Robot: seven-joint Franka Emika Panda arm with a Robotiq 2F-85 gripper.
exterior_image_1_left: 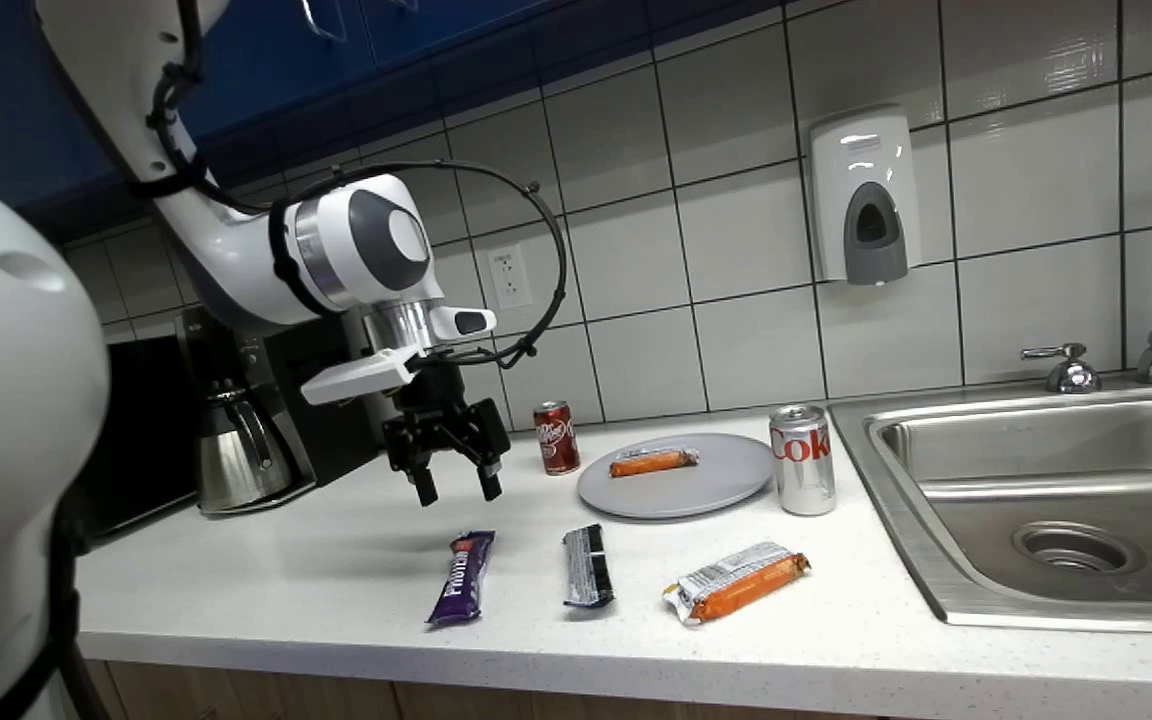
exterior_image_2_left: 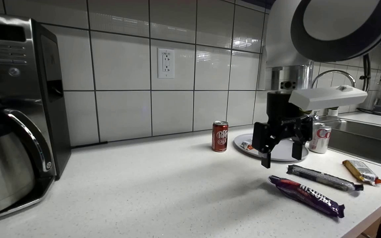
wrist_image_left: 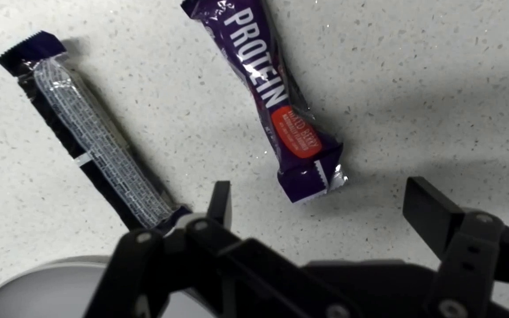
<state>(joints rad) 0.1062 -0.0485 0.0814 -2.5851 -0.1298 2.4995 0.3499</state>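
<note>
My gripper (exterior_image_1_left: 458,488) hangs above the white counter, jaws wide apart and nothing held; it also shows open in the wrist view (wrist_image_left: 320,189). Nearest lies a purple protein bar (wrist_image_left: 259,79), its end below and just ahead of the gap between the fingertips. Beside it is a black-and-grey wrapped bar (wrist_image_left: 100,145), partly covered by a finger in the wrist view. An orange-and-white bar (exterior_image_1_left: 741,582) rests toward the sink. Behind these, a grey plate (exterior_image_1_left: 706,492) carries another orange bar (exterior_image_1_left: 653,462); the gripper partly hides the plate in an exterior view (exterior_image_2_left: 286,152).
A red Dr Pepper can (exterior_image_2_left: 220,136) and a silver Diet Coke can (exterior_image_1_left: 803,460) stand on either side of the plate. The steel sink (exterior_image_1_left: 896,520) adjoins the counter. A coffee maker (exterior_image_2_left: 18,66) with a metal carafe (exterior_image_1_left: 241,450) stands at the opposite end. Tiled wall behind.
</note>
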